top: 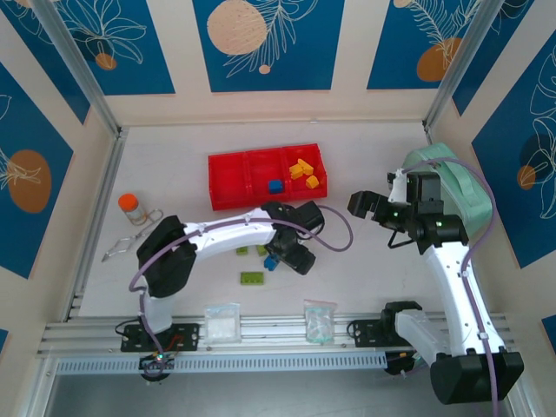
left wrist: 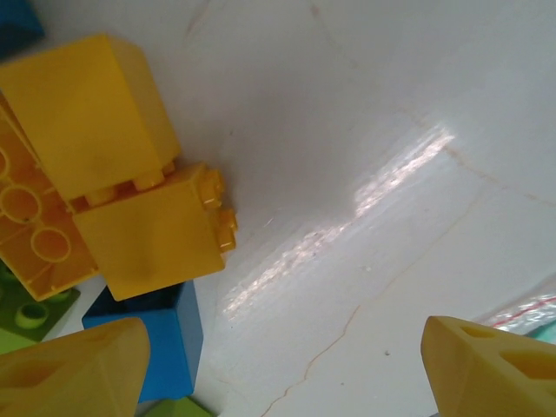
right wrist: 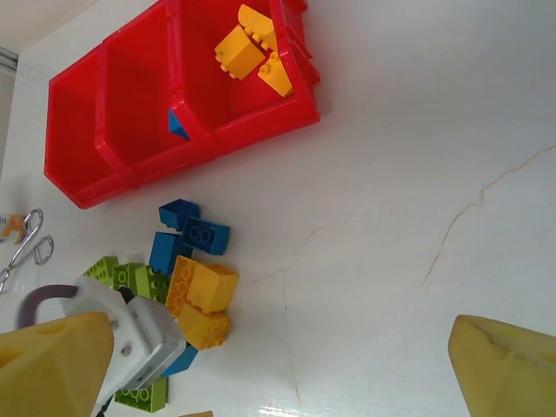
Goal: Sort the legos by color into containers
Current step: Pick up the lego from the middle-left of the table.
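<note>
Looking at the loose legos first: a mixed heap of yellow, blue and green ones sits on the white surface just in front of the red tray. Inside the tray, a few yellow bricks lie in the right compartment and one blue brick in the middle one. My left hand is down at the heap in front of the tray, fingers spread, nothing between them. My right hand hovers right of the tray, wide open and empty. A mint-green case sits farther right of the tray, and an orange-capped bottle sits left of it.
</note>
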`<action>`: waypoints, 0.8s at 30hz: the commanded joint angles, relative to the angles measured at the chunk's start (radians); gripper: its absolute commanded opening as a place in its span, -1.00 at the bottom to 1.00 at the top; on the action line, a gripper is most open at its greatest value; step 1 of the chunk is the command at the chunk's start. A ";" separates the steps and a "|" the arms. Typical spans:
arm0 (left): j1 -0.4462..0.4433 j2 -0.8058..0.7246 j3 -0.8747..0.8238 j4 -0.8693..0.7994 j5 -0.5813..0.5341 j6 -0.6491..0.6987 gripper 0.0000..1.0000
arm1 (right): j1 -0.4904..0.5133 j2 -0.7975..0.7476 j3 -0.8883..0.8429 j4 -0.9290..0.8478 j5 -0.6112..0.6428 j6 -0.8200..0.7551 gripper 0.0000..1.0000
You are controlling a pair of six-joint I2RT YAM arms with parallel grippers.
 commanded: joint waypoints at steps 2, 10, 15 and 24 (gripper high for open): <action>0.000 0.004 0.047 -0.089 -0.067 -0.027 0.63 | -0.003 0.002 -0.022 0.012 -0.027 0.017 0.98; 0.011 -0.015 0.015 -0.112 -0.096 -0.053 0.58 | -0.002 0.013 -0.018 0.008 -0.038 0.015 0.98; 0.011 -0.179 -0.162 -0.097 -0.057 -0.044 0.60 | -0.002 0.007 -0.014 -0.001 -0.033 0.014 0.99; 0.008 -0.368 -0.377 -0.140 -0.096 0.064 0.71 | -0.002 0.024 -0.006 0.018 -0.046 0.012 0.98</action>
